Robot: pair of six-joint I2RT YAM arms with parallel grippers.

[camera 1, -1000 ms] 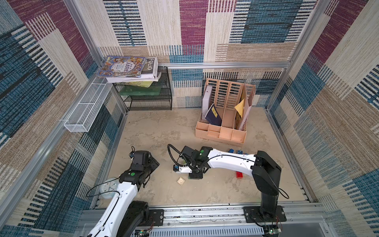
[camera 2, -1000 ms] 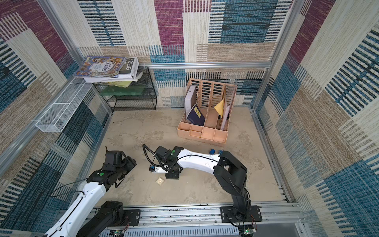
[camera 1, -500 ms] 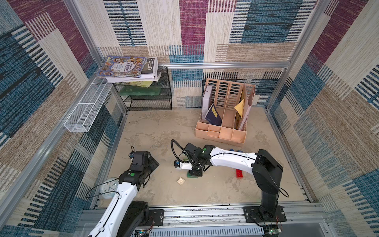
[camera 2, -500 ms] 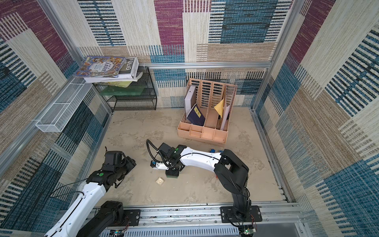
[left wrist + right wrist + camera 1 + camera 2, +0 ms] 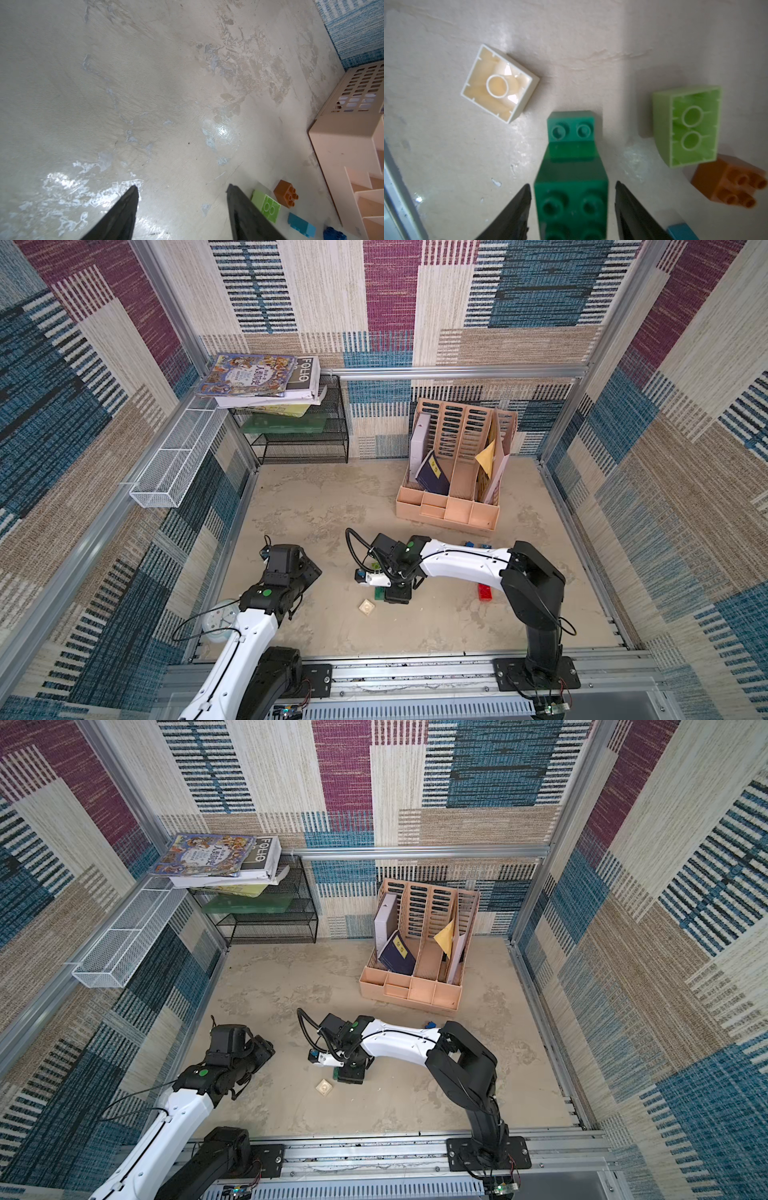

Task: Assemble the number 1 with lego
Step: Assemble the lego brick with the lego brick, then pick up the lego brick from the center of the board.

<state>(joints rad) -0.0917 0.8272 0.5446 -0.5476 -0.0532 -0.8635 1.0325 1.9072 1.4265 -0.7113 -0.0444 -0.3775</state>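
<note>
Glossy plastic lego (image 5: 571,172); rough, patchily shiny tabletop (image 5: 145,83).
</note>
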